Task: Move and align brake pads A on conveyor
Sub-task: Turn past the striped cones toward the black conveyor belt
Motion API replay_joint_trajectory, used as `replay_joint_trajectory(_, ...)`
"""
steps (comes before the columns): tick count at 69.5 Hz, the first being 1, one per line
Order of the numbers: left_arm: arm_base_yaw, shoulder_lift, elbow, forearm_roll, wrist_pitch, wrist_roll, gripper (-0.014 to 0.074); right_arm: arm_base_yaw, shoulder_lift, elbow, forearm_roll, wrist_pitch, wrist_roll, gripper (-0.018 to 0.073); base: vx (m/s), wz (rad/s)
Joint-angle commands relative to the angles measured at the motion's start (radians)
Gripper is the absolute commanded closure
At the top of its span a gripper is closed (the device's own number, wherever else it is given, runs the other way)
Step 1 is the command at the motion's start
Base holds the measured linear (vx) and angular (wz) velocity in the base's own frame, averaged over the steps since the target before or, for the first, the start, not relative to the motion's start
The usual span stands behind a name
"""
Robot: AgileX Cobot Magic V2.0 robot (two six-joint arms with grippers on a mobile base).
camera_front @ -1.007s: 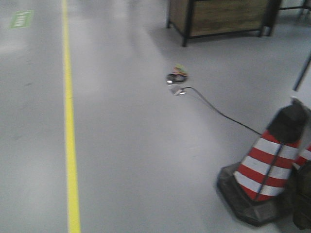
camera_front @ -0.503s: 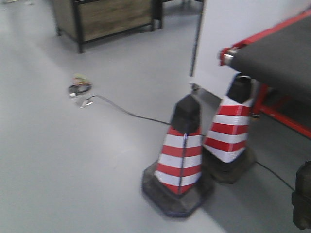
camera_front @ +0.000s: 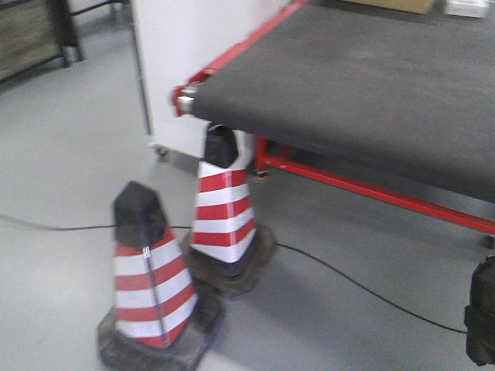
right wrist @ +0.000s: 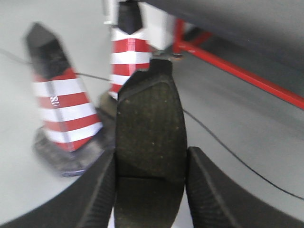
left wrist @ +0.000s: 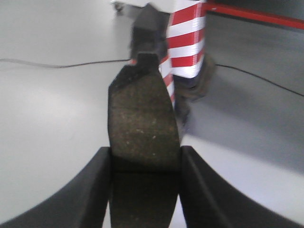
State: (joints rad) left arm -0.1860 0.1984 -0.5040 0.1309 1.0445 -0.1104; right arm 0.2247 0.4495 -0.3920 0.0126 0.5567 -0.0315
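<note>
In the left wrist view the two black fingers of my left gripper [left wrist: 145, 164] are shut with nothing between them. My right gripper [right wrist: 151, 166] is shut and empty in the same way. Both grippers hang above the grey floor, apart from the conveyor. The conveyor [camera_front: 363, 77] is a matte charcoal belt with a red frame, filling the upper right of the front view; its red rail [right wrist: 237, 71] crosses the right wrist view. No pads show on the visible stretch of belt.
Two red-and-white traffic cones [camera_front: 151, 278] [camera_front: 224, 209] stand on the floor before the conveyor's near corner. A black cable [camera_front: 348, 282] runs across the floor. A white cabinet [camera_front: 178, 54] stands behind the conveyor's left end. A dark object [camera_front: 481, 321] sits at the lower right edge.
The front view has swung right: the yellow floor line left the frame, the wooden crate moved to its upper left edge, the cones shifted left, and the conveyor now fills the upper right.
</note>
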Motion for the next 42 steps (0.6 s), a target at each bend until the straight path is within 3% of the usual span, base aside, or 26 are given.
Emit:
replay_joint_trajectory(1, -0.002, 0.014, -0.030, 0.005, -0.084, -0.002, 0.0602, -0.004, 0.005, -0.032, -0.007, -0.091, -0.005, 0.0566, 0.21, -0.81)
replay_joint_trajectory(42, -0.002, 0.014, -0.030, 0.005, -0.084, -0.002, 0.0602, -0.004, 0.005, -0.032, -0.007, -0.091, -0.005, 0.0566, 0.21, -0.70)
